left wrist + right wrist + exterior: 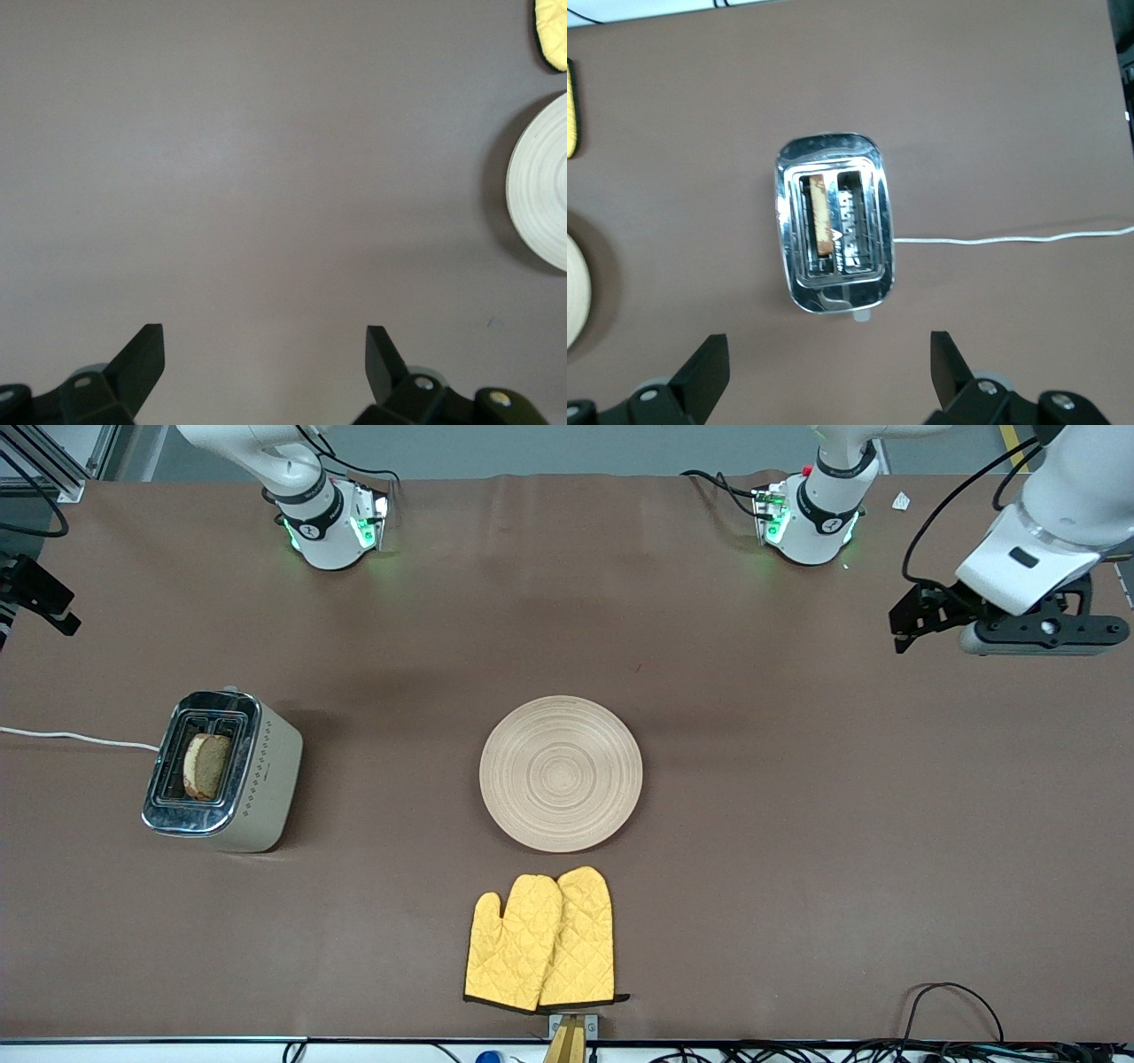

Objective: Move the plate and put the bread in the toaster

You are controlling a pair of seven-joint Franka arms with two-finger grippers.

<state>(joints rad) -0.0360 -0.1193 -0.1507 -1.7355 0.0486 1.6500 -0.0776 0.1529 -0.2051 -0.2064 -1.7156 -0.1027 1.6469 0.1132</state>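
The plate lies bare at the table's middle; its edge also shows in the left wrist view and the right wrist view. The toaster stands toward the right arm's end. The bread stands in one of its slots, top sticking out, and also shows in the right wrist view. My right gripper is open and empty, high over the toaster. My left gripper is open and empty, over bare table at the left arm's end.
Two yellow oven mitts lie side by side, nearer to the front camera than the plate. The toaster's white cord runs off the right arm's end of the table. Cables lie along the table's front edge.
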